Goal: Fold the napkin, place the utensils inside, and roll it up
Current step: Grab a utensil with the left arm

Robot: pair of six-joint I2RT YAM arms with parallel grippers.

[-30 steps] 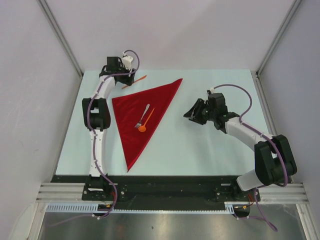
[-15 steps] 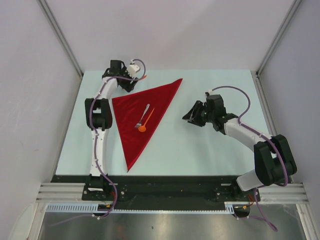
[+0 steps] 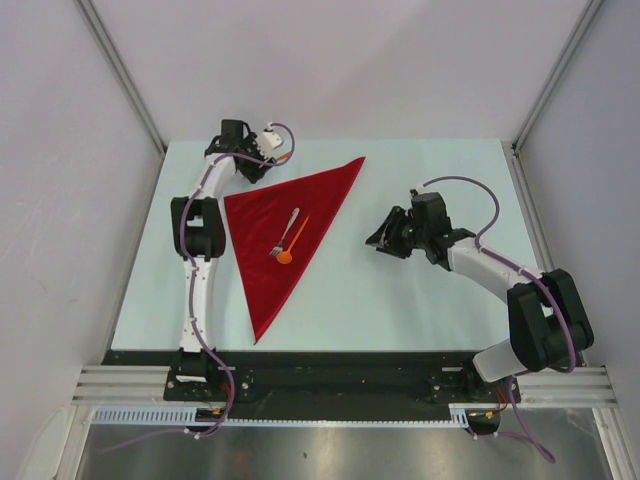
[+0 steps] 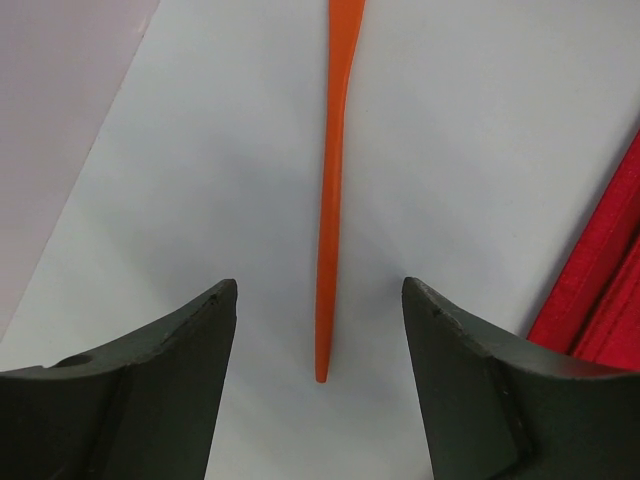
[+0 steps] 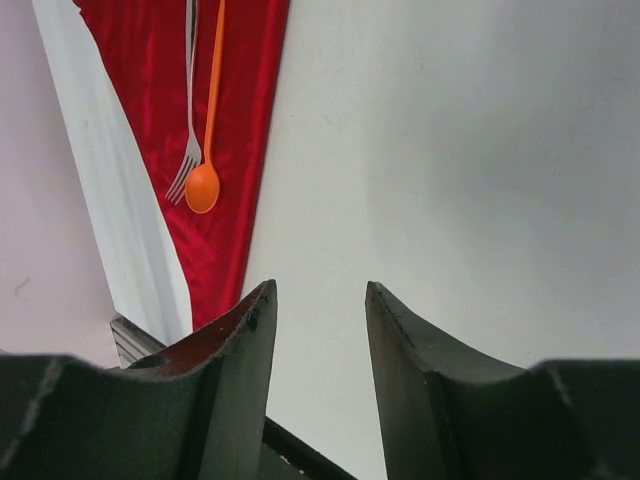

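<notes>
Nearest, the right tool hangs part open and empty over bare worktop. Beyond, the red napkin lies folded in a triangle, fork and spoon side by side on it, heads toward the near left. Farthest, the left tool has swung over the orange knife, jaws wide either side, gripping nothing; the knife runs lengthwise between them, likely the next pickup

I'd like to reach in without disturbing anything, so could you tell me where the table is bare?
Bare: the table's far right beyond the right hand, and its near middle between napkin and right arm. Crowded: the far left corner, where the left hand straddles the knife.
</notes>
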